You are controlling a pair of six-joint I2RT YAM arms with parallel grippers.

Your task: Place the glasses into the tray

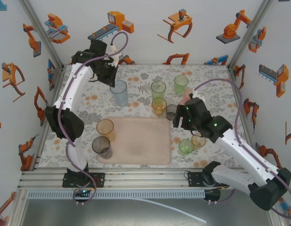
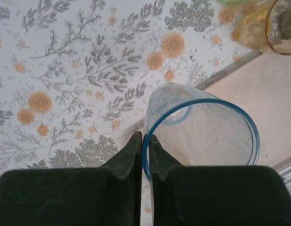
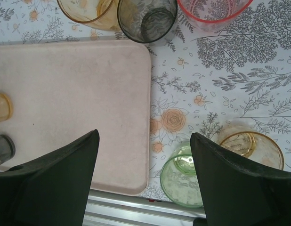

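Well, the left jaws are pressed together on the rim of the blue glass (image 2: 202,136), with its wall pinched between them. That glass is off the tray (image 1: 141,141), at about 11 o'clock from the tray's middle, over the flowered surface (image 1: 140,96). Its base is clear of the surface.

The right jaws are spread wide with nothing between them, hanging near the tray's 3 o'clock edge. Just past them, at about 4 o'clock and off the tray, a short green glass (image 3: 181,181) and a short orange glass (image 3: 251,146) stand close together on the surface.

Near the tray's 1 o'clock corner, also off it, a grey glass (image 3: 146,16) stands between an orange glass (image 3: 86,12) and a pink glass (image 3: 214,9). Farther out at 12 to 1 o'clock, a tall green glass (image 1: 158,89) stands with a far green glass (image 1: 181,84) near it.

On the tray itself, along the 9 o'clock edge, an amber glass (image 1: 106,128) stands with a dark glass (image 1: 101,147) just beside it.
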